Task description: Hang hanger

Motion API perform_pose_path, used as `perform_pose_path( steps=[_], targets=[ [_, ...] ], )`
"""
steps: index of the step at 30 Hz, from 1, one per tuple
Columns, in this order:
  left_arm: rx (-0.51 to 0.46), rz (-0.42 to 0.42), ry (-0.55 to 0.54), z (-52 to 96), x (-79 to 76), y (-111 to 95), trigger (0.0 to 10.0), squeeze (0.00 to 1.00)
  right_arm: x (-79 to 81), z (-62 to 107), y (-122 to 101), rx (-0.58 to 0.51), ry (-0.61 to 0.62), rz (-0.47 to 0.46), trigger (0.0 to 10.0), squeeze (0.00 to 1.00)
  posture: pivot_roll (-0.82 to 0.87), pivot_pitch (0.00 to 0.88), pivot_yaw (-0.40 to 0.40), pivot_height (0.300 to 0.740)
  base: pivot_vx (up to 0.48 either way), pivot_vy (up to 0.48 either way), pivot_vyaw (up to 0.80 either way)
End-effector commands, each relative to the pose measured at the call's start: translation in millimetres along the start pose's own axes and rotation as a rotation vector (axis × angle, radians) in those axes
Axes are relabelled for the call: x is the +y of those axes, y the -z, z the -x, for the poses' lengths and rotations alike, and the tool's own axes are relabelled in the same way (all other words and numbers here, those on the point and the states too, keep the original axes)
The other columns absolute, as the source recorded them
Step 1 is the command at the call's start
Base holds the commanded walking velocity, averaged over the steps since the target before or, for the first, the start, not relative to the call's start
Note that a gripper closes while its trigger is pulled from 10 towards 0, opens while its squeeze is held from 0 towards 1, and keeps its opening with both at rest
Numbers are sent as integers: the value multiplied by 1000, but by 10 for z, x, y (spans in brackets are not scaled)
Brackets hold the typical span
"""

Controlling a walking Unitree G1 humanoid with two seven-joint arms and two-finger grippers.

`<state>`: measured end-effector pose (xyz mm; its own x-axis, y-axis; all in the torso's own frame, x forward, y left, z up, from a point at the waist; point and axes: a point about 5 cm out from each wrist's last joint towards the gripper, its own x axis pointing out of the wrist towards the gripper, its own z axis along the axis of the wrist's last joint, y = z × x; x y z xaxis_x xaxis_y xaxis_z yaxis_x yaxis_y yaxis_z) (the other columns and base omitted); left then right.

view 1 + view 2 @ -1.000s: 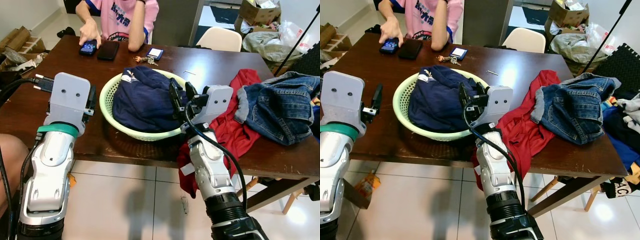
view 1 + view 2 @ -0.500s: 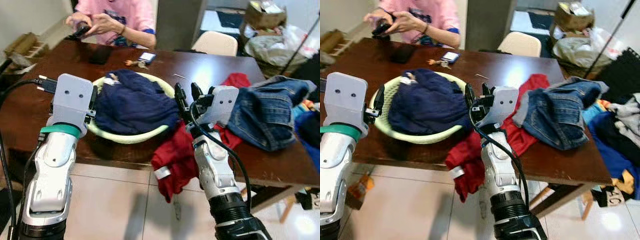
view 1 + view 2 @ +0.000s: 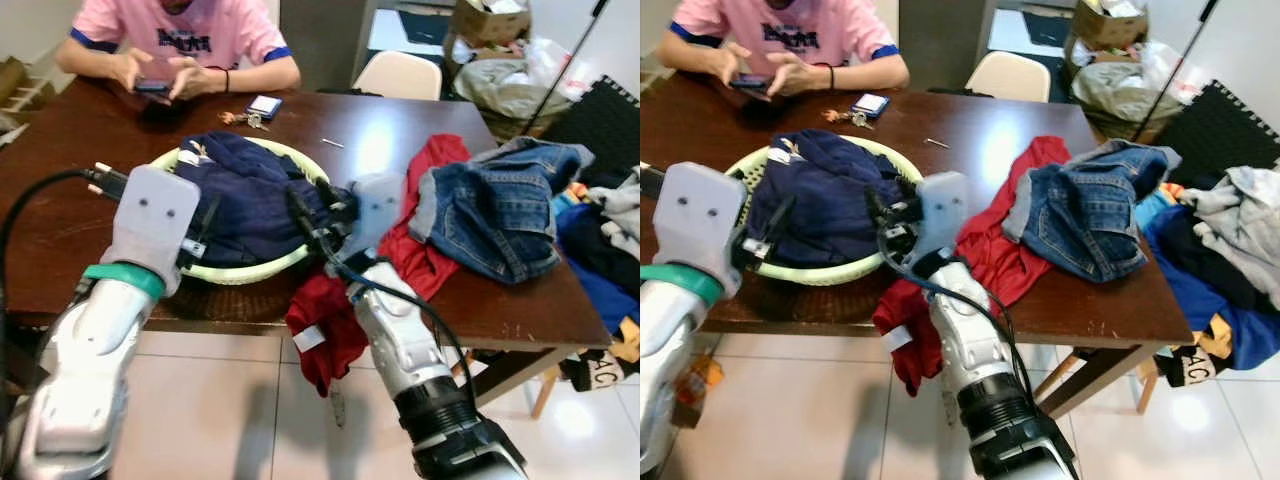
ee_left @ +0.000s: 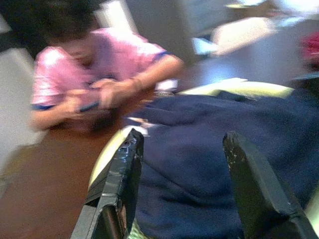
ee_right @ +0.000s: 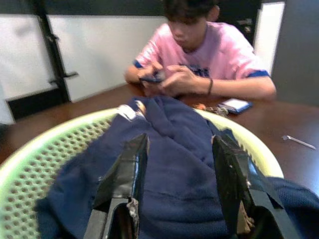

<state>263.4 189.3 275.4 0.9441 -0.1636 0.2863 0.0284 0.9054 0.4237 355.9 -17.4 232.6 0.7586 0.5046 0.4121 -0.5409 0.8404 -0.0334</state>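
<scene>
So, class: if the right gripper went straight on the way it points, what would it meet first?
Most likely the navy garment heaped in the green basket. The right gripper is open and points straight at it, though how far off is hard to judge.

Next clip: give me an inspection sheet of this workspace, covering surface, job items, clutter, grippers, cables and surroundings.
Surface: dark wooden table, crowded with clothing.
Job's things: hanger, nothing seen.
Clutter: pale green basket holding a navy garment; red garment draped over the table's near edge; jeans; keys and a small card on the far side.
Grippers: left gripper and right gripper both open, empty, pointing at the navy garment.
Cables: black cable at the left wrist; another along the right forearm.
Surroundings: seated person using a phone; cream chair; clothes pile to the right.
</scene>
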Motion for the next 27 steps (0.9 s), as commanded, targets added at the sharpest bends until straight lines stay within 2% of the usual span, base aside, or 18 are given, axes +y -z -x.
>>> perform_pose_path(
  steps=[1, 2, 4, 5, 6, 8, 11, 15, 16, 17, 18, 19, 20, 21, 24, 25, 26, 27],
  targets=[
    [3, 20, 14, 60, 52, -25, 10000, 0, 352, -126, 20, 6, -53, -42, 10000, 0, 290, 194, -36, 740, 0, 0, 0],
    [3, 20, 14, 60, 52, -25, 10000, 0, 352, -126, 20, 6, -53, -42, 10000, 0, 290, 194, -36, 740, 0, 0, 0],
    [4, 68, -15, 207, 205, -81, 10000, 0, 630, -264, 83, 82, -108, 74, 10000, 0, 327, 219, -58, 740, 0, 0, 0],
    [4, 68, -15, 207, 205, -81, 10000, 0, 630, -264, 83, 82, -108, 74, 10000, 0, 327, 219, -58, 740, 0, 0, 0],
    [0, 112, -9, 315, 229, -115, 10000, 0, 761, -324, 100, 111, -123, 144, 10000, 0, 337, 228, -67, 740, 0, 0, 0],
    [0, 112, -9, 315, 229, -115, 10000, 0, 761, -324, 100, 111, -123, 144, 10000, 0, 337, 228, -67, 740, 0, 0, 0],
    [-13, 180, 72, 514, 138, -178, 10000, 0, 894, -401, 89, 134, -154, 299, 10000, 0, 355, 241, -79, 740, 0, 0, 0],
    [-11, 198, 117, 581, 75, -196, 10000, 0, 907, -423, 68, 132, -189, 359, 10000, 0, 352, 245, -82, 740, 0, 0, 0],
    [-7, 218, 158, 627, 8, -207, 10000, 0, 925, -462, 25, 117, -256, 483, 10000, 0, 348, 245, -82, 740, 0, 0, 0],
    [-7, 218, 158, 627, 8, -207, 10000, 0, 925, -462, 25, 117, -256, 483, 10000, 0, 348, 245, -82, 740, 0, 0, 0],
    [-4, 231, 182, 652, -31, -213, 10000, 0, 933, -486, -2, 107, -301, 566, 10000, 0, 348, 245, -82, 740, 0, 0, 0],
    [3, 239, 196, 646, -50, -212, 10000, 0, 963, -511, -24, 103, -374, 651, 10000, 502, 331, 245, -83, 740, 0, 0, 0],
    [3, 239, 196, 646, -50, -212, 10000, 0, 963, -511, -24, 103, -374, 651, 10000, 502, 331, 245, -83, 740, 0, 0, 0],
    [8, 243, 203, 634, -61, -210, 10000, 0, 981, -528, -39, 106, -426, 695, 10000, 741, 331, 245, -83, 740, 0, 0, 0],
    [8, 243, 203, 634, -61, -210, 10000, 0, 981, -528, -39, 106, -426, 695, 10000, 741, 331, 245, -83, 740, 0, 0, 0],
    [15, 249, 209, 632, -59, -215, 10000, 0, 996, -549, -48, 126, -469, 695, 10000, 1000, 321, 247, -76, 740, 0, 0, 0],
    [15, 249, 209, 632, -59, -215, 10000, 0, 996, -549, -48, 126, -469, 695, 10000, 1000, 321, 247, -76, 740, 0, 0, 0],
    [19, 257, 216, 623, -60, -219, 10000, 0, 985, -589, -94, 136, -536, 803, 10000, 1000, 309, 247, -72, 740, 0, 0, 0]
  ],
)
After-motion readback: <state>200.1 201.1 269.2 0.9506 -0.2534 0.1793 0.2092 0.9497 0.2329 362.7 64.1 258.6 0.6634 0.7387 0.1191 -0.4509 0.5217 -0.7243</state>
